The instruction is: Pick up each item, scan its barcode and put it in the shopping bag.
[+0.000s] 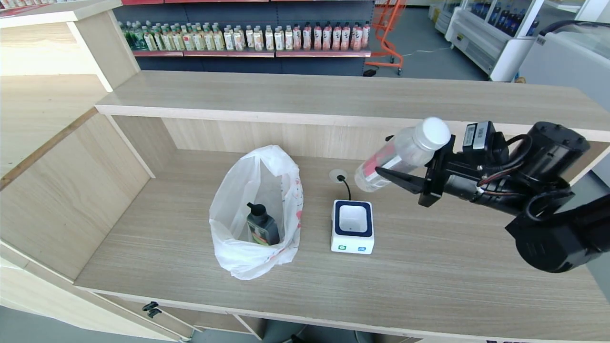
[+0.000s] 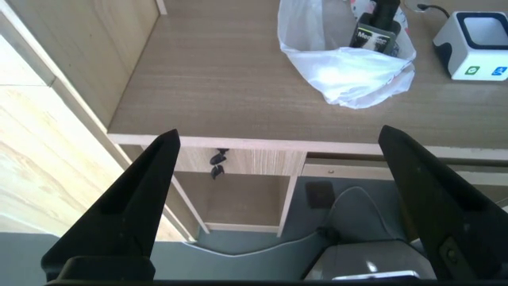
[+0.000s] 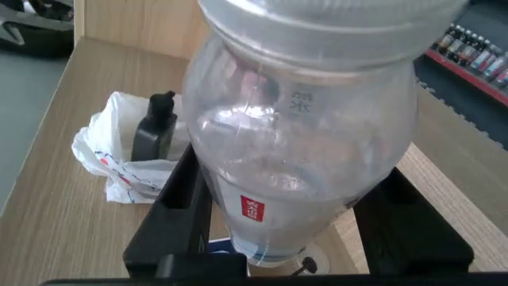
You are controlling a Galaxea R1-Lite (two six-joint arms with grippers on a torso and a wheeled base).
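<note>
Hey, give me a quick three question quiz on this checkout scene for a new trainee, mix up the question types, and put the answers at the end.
1. True or false: the shopping bag is empty.
2. What does the right end effector hold? A) a milk carton B) a clear bottle with a white cap C) a can
3. Fill in: the scanner sits on the counter to the robot's ____ of the shopping bag.

Key
1. False: a dark bottle stands inside it.
2. B
3. right
</note>
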